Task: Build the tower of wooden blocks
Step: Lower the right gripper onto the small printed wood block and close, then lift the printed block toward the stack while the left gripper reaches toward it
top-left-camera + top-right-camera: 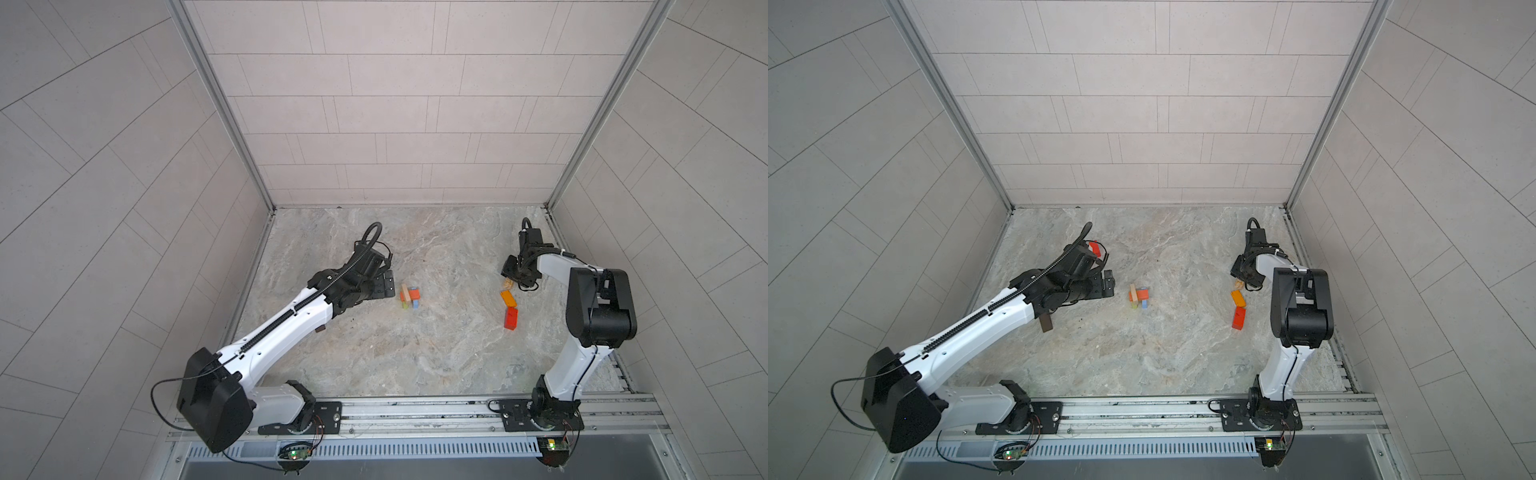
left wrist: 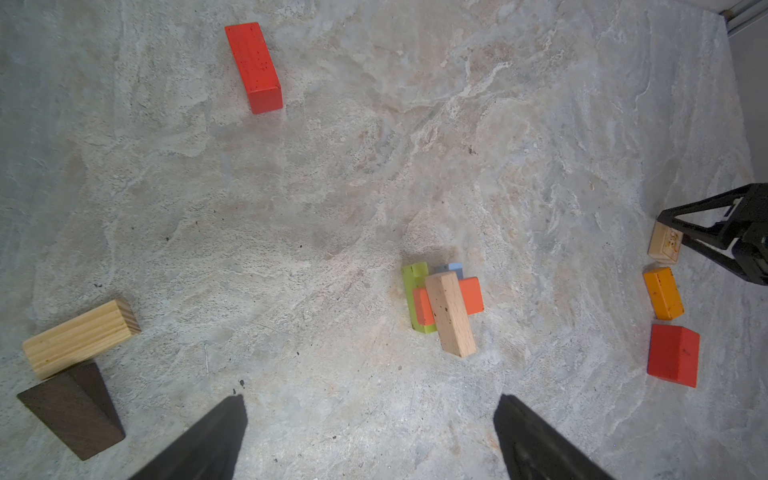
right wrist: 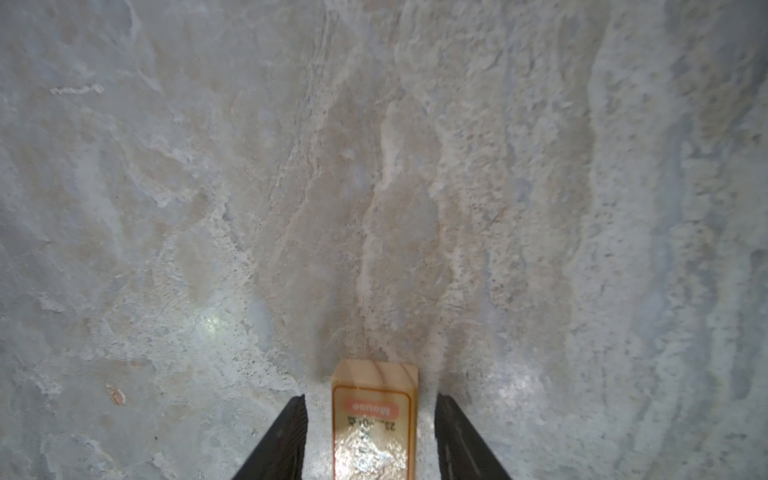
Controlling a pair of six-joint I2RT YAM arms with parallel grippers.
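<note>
Two arms stand over the marbled table (image 1: 374, 353); entries run left to right. The left gripper (image 2: 372, 399) has its jaws spread as wide as they go, with nothing between them and only bare table under the gap. Outside one jaw, a pale pine block (image 2: 81, 338) lies with an end touching a dark brown block (image 2: 75, 409). A top view shows the brown one (image 1: 1046, 322) peeking out from under the left forearm. Well ahead of that same jaw a long red block (image 2: 253, 66) lies flat and alone. In a top view it sits just behind the left wrist (image 1: 1096, 248). The tower (image 1: 410, 297) stands clear of the left jaws, on their side toward the right arm, and no finger touches it. A lime green bar (image 2: 413, 291) and a light blue bar (image 2: 455, 268) form its lowest layer. A red-orange block (image 2: 471, 295) is laid across them, and a tan block (image 2: 451, 320) lies crosswise on top. The tower shows in both top views (image 1: 1139, 296). The right gripper (image 3: 372, 398) is down at the table, straddling a labelled tan block (image 3: 374, 424). Its jaws are apart, with a strip of table showing between each finger and the wood, so there is no clamp on the block. Just outside these jaws, on the side toward the arm's base, lies an orange block (image 1: 508, 297). A second red block (image 1: 511, 318) sits just beyond it, close but not touching as far as I can see.
</note>
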